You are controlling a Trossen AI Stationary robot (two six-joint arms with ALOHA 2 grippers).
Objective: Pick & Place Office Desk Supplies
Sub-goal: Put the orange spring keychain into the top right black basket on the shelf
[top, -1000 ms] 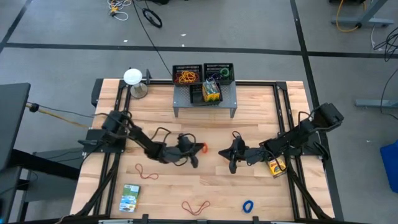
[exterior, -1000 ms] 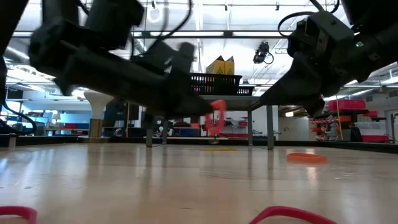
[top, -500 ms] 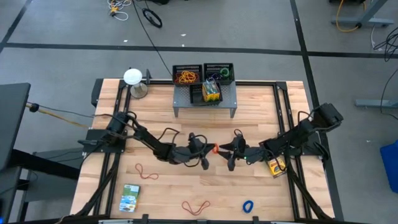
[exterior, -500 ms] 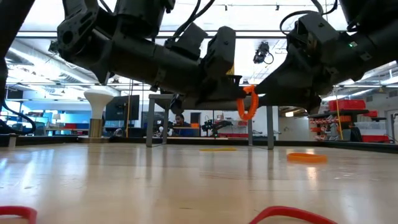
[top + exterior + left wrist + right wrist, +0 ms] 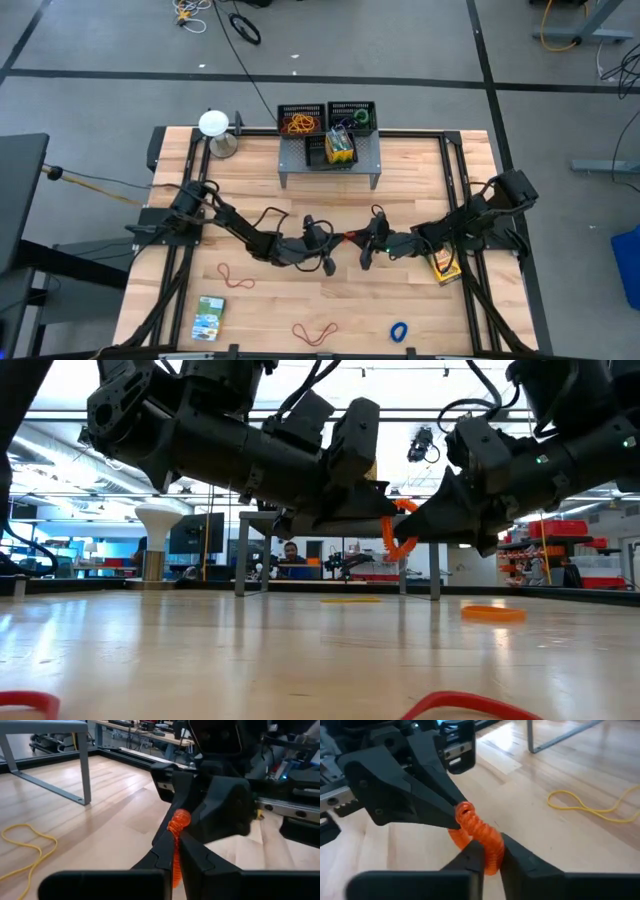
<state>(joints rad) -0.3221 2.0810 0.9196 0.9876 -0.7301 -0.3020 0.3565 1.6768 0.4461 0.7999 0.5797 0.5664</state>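
Note:
An orange coiled loop (image 5: 348,238) hangs in the air over the table's middle, between my two grippers. My left gripper (image 5: 338,242) reaches in from the table's left and is shut on it. My right gripper (image 5: 358,244) comes from the right and is shut on the same coil. In the low view the coil (image 5: 398,532) shows well above the wood. Three black mesh trays (image 5: 327,117) stand on the grey shelf (image 5: 330,165) at the far edge, with bands and a yellow-green box (image 5: 341,148) in them. My left gripper pinches the coil between its two fingers (image 5: 161,854), which lie level and point toward the table's right. The coil's end (image 5: 178,820) sticks out past the fingertips, lifted clear of the table. My right gripper pinches the coil's other part (image 5: 489,846) between its two fingers (image 5: 471,855), level, from the table's right. The coil runs from them up to the left gripper's fingertips (image 5: 451,806) and touches nothing else.
On the wood lie a red band (image 5: 237,275), an orange band (image 5: 315,332), a blue band (image 5: 399,330), a green-white box (image 5: 210,318), a yellow box (image 5: 443,266) by the right arm and a yellow band (image 5: 590,806). A white ball on a stand (image 5: 214,125) is at the far left.
My left gripper has carried the orange coil toward the table's right and upward. My right gripper has moved a little toward the left and now has the coil between its fingers. The coil hangs between both.

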